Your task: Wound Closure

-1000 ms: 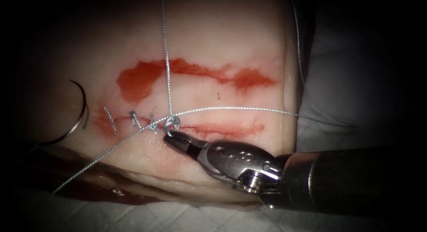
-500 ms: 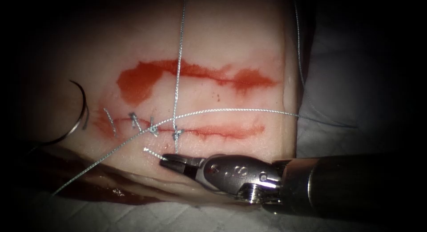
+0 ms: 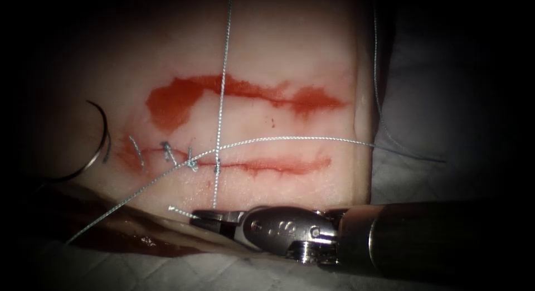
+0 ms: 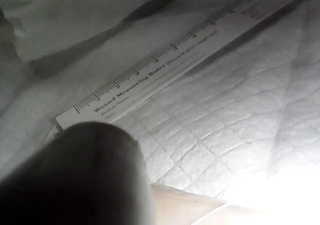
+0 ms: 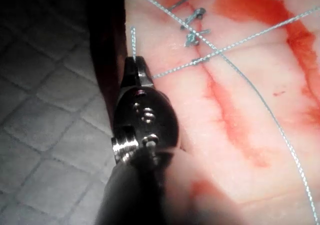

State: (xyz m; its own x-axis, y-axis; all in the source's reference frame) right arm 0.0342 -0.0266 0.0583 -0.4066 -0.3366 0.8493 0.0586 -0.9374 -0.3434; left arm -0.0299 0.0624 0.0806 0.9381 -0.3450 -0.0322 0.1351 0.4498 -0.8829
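My right tool's jaws [image 3: 203,217] are shut on the short end of the thread [image 3: 179,211], low on the tissue [image 3: 290,57] near its front edge. From the jaws [image 5: 134,65] the thread [image 5: 175,71] runs up to a small knot [image 3: 216,166] on the cut [image 3: 267,167]. Another strand [image 3: 224,73] rises straight up out of view. A long strand [image 3: 290,138] crosses the cut from lower left to the right. The curved needle [image 3: 103,140] lies free on the tissue left of the cut, held by neither tool.
Several finished stitches [image 3: 167,153] sit on the cut's left part. A red fluid smear [image 3: 184,98] lies above the cut. A quilted white pad [image 4: 225,125] carries a paper wound ruler [image 4: 165,60]. A dark shaft [image 4: 75,180] looms close.
My right tool has drawn the thread end down toward the tissue's front edge. The open loop at the cut has closed down into a small knot.
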